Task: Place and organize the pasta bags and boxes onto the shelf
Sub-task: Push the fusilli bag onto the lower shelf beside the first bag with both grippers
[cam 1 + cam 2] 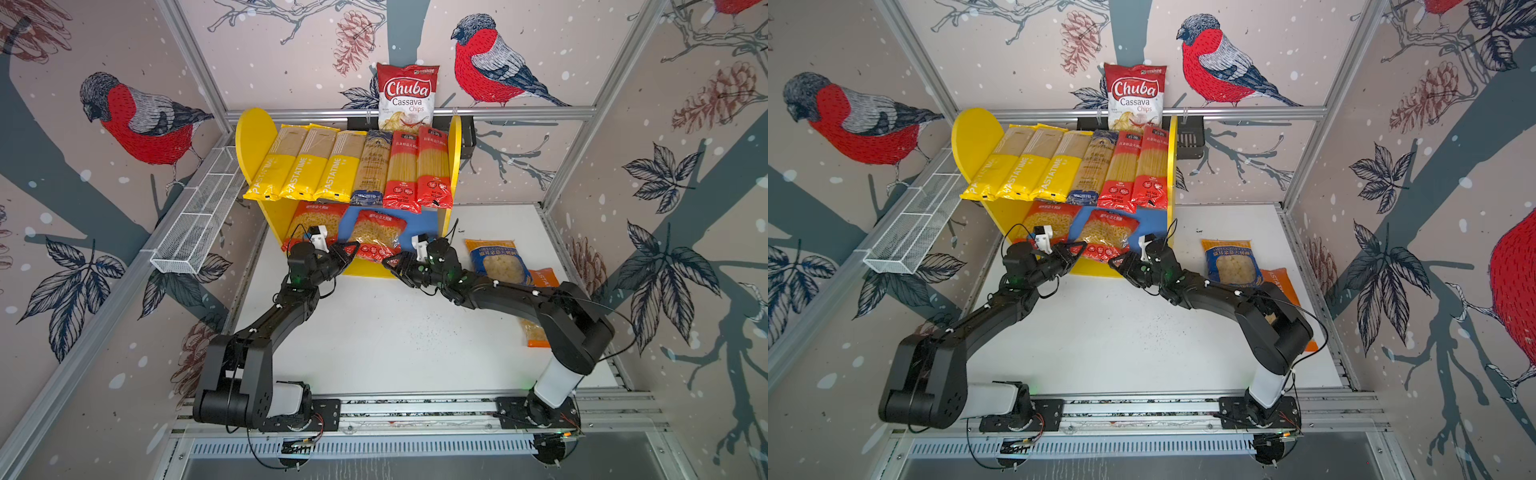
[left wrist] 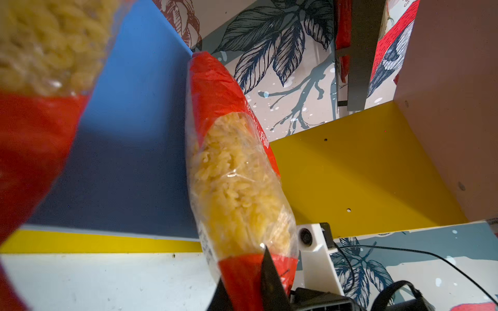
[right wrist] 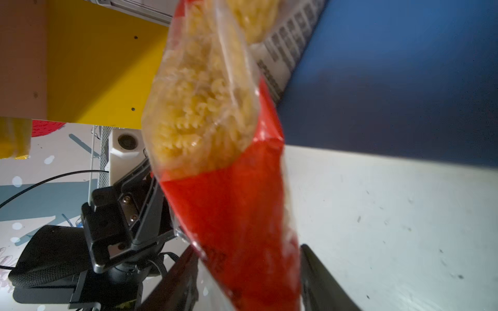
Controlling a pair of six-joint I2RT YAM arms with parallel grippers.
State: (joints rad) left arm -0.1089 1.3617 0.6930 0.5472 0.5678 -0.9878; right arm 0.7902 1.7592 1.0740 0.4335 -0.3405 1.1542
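Enclosure walls carry bird-and-pinecone wallpaper over a white tabletop (image 1: 374, 340).

Left wall: a white wire mesh rack (image 1: 199, 216) is mounted along the frame rail.

The shelf (image 1: 253, 141) stands at the back centre of the table.
- Upper board, left to right: three yellow PASTATIME packs (image 1: 303, 166), one dark blue spaghetti pack (image 1: 372, 166), two red spaghetti packs (image 1: 417, 170). They lie side by side, front ends overhanging the board.
- Lower blue board (image 1: 420, 224): the left red bag (image 1: 309, 222) lies by the left panel. The second red bag (image 1: 376, 235) is to its right, its lower end out past the front edge.

The left gripper (image 1: 351, 248) is clamped on the second red bag's lower left corner.

The right gripper (image 1: 388, 262) is at the same bag's lower right. In the right wrist view its jaws stand apart, one on each side of the red end, with a sliver of gap showing.

The Chuba chips bag (image 1: 407, 95) stands upright behind the shelf, at a black basket (image 1: 466, 135).

On the table right of the shelf, the blue bag (image 1: 496, 262) lies flat. The orange bag (image 1: 542, 278) is just beside it, partly under the right arm.
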